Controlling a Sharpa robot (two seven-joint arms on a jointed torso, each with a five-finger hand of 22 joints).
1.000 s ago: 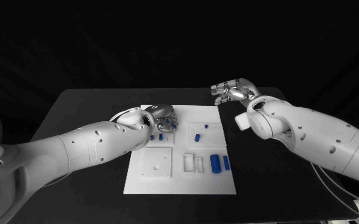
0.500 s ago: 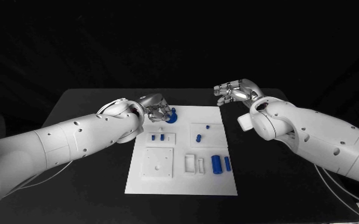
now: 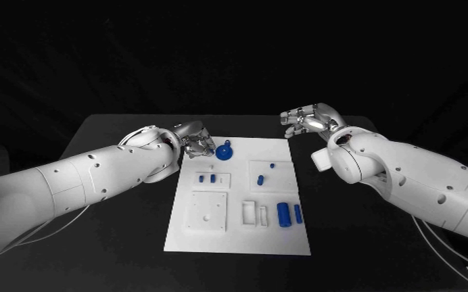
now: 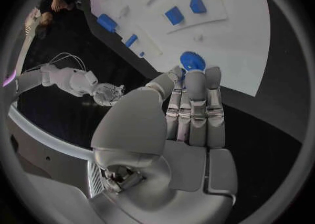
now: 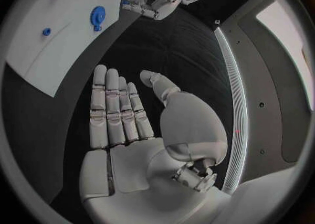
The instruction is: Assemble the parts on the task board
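the round blue part (image 3: 225,151), a disc with a small knob, lies at the far left corner of the task board (image 3: 239,238). it could be nudged off the edge by the closed left hand (image 3: 198,144) just beside it. the right hand (image 3: 310,120) is held open, empty, above the worktop (image 3: 107,143).

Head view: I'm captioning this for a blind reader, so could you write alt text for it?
A white task board lies on a black table with small blue parts on it, between two white robot arms. The left hand hovers beside a round blue part at the board's far edge; the right hand hangs open off the board.
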